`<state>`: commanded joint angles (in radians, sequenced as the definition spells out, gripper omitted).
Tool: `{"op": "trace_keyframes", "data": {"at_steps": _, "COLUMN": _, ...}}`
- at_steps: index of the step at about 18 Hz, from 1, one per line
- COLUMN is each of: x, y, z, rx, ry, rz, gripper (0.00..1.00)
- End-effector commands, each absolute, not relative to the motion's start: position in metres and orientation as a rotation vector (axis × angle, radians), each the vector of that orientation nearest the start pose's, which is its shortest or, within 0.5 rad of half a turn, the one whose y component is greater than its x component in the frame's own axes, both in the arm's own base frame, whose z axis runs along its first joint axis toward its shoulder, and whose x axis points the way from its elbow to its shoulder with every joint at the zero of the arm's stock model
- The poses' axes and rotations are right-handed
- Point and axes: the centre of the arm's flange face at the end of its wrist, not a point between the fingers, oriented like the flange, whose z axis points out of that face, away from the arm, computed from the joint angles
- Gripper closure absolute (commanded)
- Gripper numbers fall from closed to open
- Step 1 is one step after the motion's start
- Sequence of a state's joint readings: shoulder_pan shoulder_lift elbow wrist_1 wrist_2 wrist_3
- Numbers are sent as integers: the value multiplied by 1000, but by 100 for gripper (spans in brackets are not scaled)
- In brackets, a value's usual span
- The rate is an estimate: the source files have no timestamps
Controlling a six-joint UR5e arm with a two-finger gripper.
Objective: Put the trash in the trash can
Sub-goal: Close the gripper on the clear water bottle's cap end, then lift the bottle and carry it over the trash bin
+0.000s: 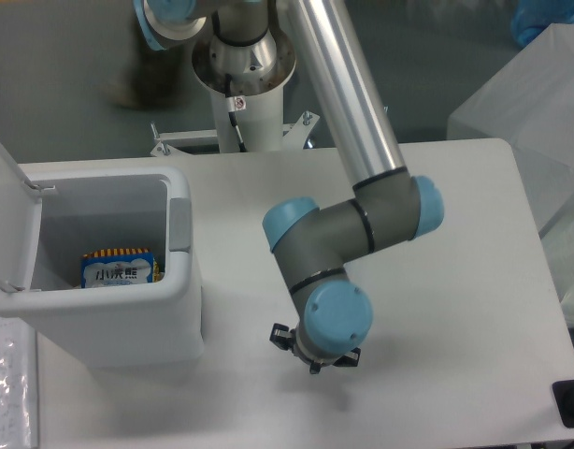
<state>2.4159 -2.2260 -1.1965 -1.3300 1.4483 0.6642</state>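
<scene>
A UR5e arm bends low over a smooth white table, its rounded pale-blue wrist cap facing the camera and hiding almost all of the end effector beneath it. Only small dark edges of the tool poke out from under the cap, close above the tabletop, so whether its fingers are spread or closed, or have anything between them, cannot be told from this view.

At lower left stands the trash can, a boxy white plastic bin with rounded corners and matte, slightly glossy walls. A grey latch tab sits on its right rim, and its white hinged lid is swung up and open on the left side. Inside, lying against the bottom of the bin, is a flat snack packet in blue with an orange striped top edge and a pale printed panel. The slim clear bottle cannot be made out anywhere in the picture.

Further back, grey elbow joints with blue caps lead into a long polished aluminium tube that rises to the arm's round metal base on a white pedestal behind the table. A translucent box stands at far right.
</scene>
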Motion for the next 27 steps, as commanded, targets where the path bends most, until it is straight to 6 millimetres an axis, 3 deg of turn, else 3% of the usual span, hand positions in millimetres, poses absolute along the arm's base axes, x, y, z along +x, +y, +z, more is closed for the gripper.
{"op": "trace_keyframes", "data": {"at_steps": 3, "x": -456, "y": 587, "z": 339, "rx": -2916, "ry": -273, "rz": -195, "gripper": 100}}
{"op": "trace_keyframes", "data": {"at_steps": 9, "x": -459, "y": 586, "z": 413, "rx": -2607, "ry": -224, "rz": -177, "gripper": 100}}
{"op": "trace_keyframes", "data": {"at_steps": 12, "x": -453, "y": 589, "z": 447, "rx": -2472, "ry": -228, "rz": -160, "gripper": 100}}
{"op": "trace_keyframes", "data": {"at_steps": 17, "x": -448, "y": 593, "z": 485, "rx": -2237, "ry": -212, "rz": -223, "gripper": 100}}
{"op": "trace_keyframes", "data": {"at_steps": 20, "x": -432, "y": 580, "z": 533, "rx": -2143, "ry": -160, "rz": -244, "gripper": 100}}
{"op": "trace_keyframes", "data": {"at_steps": 24, "x": -421, "y": 568, "z": 576, "rx": -2019, "ry": -62, "rz": -258, "gripper": 100}}
{"op": "trace_keyframes", "data": {"at_steps": 27, "x": -399, "y": 562, "z": 603, "rx": -1986, "ry": -15, "rz": -256, "gripper": 100}}
